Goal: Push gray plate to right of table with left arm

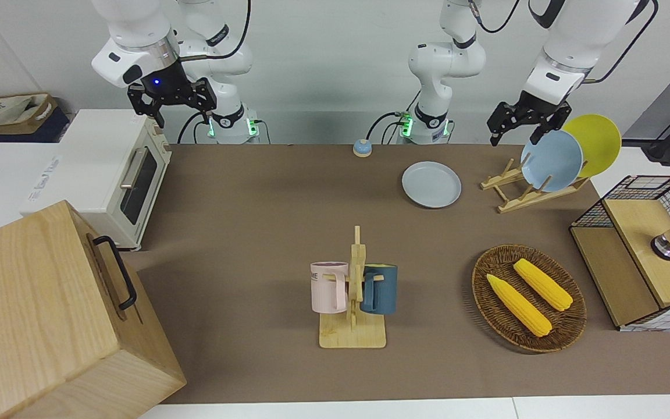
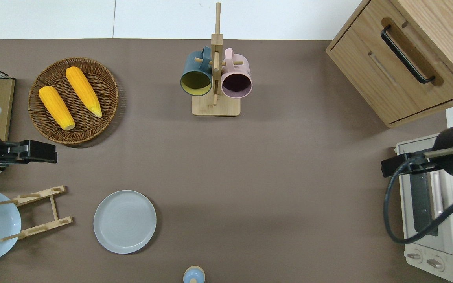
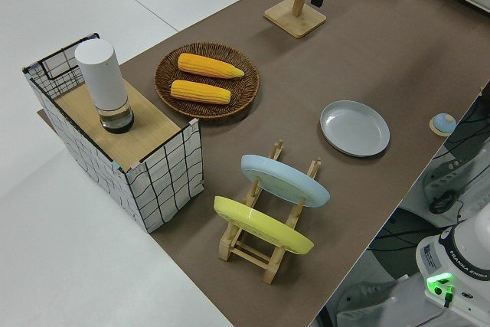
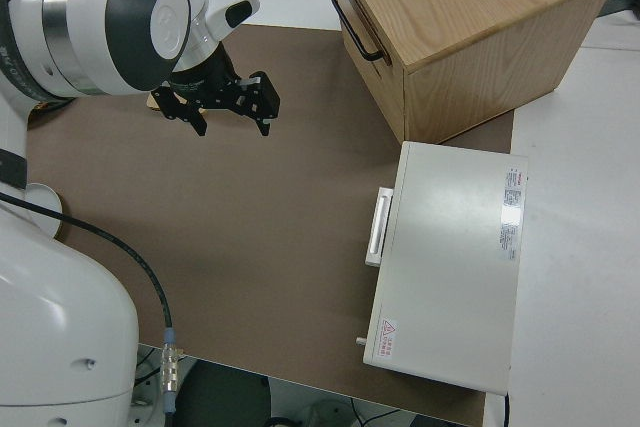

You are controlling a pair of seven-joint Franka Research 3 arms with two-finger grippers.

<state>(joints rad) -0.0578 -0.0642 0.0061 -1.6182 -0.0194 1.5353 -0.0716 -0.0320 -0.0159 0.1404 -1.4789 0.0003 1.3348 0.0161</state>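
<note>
The gray plate (image 1: 431,184) (image 2: 124,221) (image 3: 354,128) lies flat on the brown table (image 1: 253,233), near the robots' edge and beside the wooden plate rack (image 1: 521,192). My left gripper (image 1: 518,132) (image 2: 43,152) hangs open in the air with nothing in it. It is over the mat between the wicker basket (image 2: 73,129) and the plate rack, apart from the gray plate. The right arm is parked, its gripper (image 1: 172,107) (image 4: 230,125) open.
The plate rack holds a sky-blue plate (image 1: 551,160) and a yellow plate (image 1: 597,142). The basket holds two corn cobs (image 1: 530,294). A mug rack (image 1: 353,291) stands mid-table. A toaster oven (image 1: 120,174) and wooden cabinet (image 1: 50,314) fill the right arm's end. A small blue bell (image 1: 362,148) sits near the robots.
</note>
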